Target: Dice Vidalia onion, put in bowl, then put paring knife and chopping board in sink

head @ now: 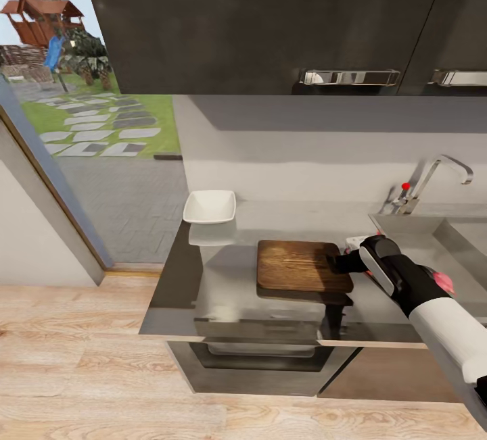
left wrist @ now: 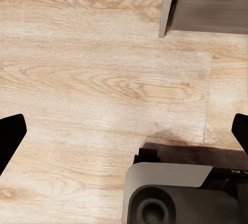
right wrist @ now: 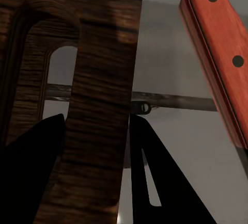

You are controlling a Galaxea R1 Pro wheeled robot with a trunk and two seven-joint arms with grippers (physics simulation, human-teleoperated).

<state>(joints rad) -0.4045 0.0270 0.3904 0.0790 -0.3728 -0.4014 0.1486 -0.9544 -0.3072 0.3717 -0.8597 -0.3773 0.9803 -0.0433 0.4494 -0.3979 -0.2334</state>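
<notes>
my right gripper (right wrist: 93, 146) clenched the chopping board (head: 301, 265) by its slot end (knife handle (right wrist: 219, 53) just beside); next, i judged, came shifting it slightly left, away from the sink (head: 467, 237).

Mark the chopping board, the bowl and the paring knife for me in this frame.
chopping board (head: 297, 264), head view, middle of its wooden top face.
bowl (head: 210, 206), head view, inside of the white bowl.
paring knife (right wrist: 219, 48), right wrist view, on its red handle between the two rivets.

You have one chopping board (head: 301, 265), one knife (right wrist: 219, 53), one white bowl (head: 210, 207), one tap (head: 426, 184) and two cabinet handles (head: 349, 77).
</notes>
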